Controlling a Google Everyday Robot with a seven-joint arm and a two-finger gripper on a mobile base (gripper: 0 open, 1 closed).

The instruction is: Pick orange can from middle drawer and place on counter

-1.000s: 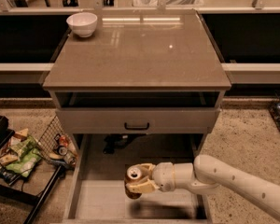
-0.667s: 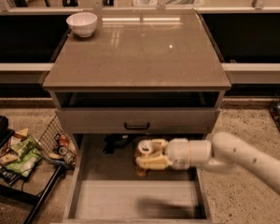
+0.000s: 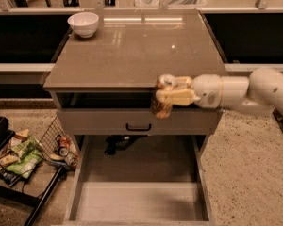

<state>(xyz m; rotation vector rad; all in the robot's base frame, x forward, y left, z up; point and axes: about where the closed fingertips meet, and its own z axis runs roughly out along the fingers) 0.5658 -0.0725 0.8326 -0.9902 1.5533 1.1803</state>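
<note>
My gripper is shut on the orange can. It holds the can upright in the air at the counter's front edge, in front of the top drawer front. The can's silver top sits about level with the counter. My white arm reaches in from the right. The middle drawer is pulled open below, and its pale plank floor has a black object at the back left.
A white bowl stands at the counter's back left corner. The top drawer front with a black handle is shut. A wire basket of snack packets stands on the floor at the left. Speckled floor lies to the right.
My gripper has lifted the orange can up out of the middle drawer to the height of the counter's front edge and moved it a little to the right.
</note>
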